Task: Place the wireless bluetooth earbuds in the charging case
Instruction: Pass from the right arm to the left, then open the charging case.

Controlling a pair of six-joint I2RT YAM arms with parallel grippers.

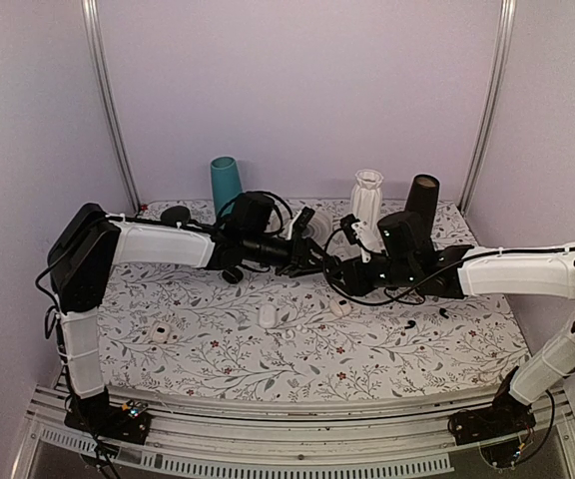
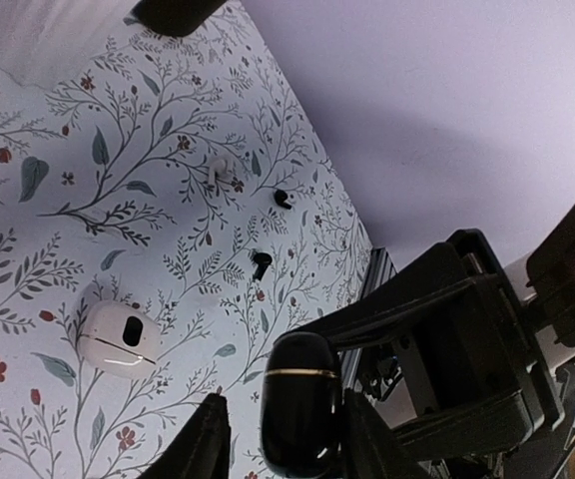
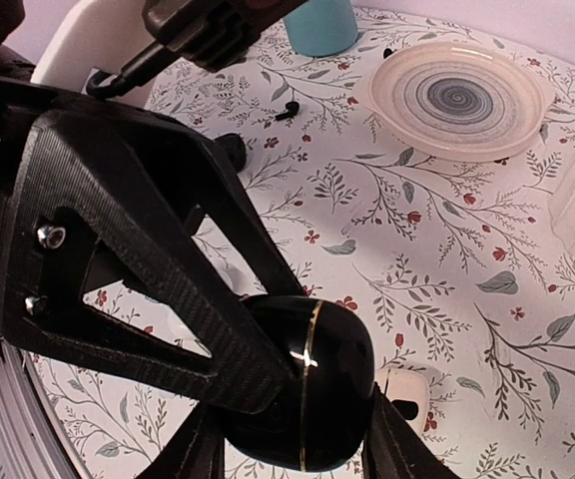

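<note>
I have the black charging case [image 3: 322,384] up off the floral table [image 1: 218,359], at the middle of the workspace where the two arms meet. The right gripper [image 3: 295,451] has it clamped, a finger pressed to each side of the glossy shell, with the thin gold seam running between them. The jaws stand only as wide as the case itself.

The left gripper [image 2: 287,441] reaches in from the other side and straddles the same case. In its own wrist view one finger [image 2: 359,439] lies against the shell, while the other shows a sliver of tablecloth between itself and the case, so those jaws are part open around it. I cannot tell that they grip.

The case looks closed along its seam, and I see no bud in it. Two black earbuds [image 2: 260,263] lie loose on the table off to the right of the grippers, close together and apart from the case, the farther one [image 2: 283,198] nearer the table's edge.

A white case [image 2: 118,339] sits on the table just below the held one, with a dark slot showing in its top. Two more white cases [image 1: 267,315] lie towards the near left.

At the back stand a teal cup [image 1: 226,182], a white vase [image 1: 367,195] and a dark cylinder [image 1: 422,195]; a clear plate [image 3: 462,95] rests between the cup and the vase.
</note>
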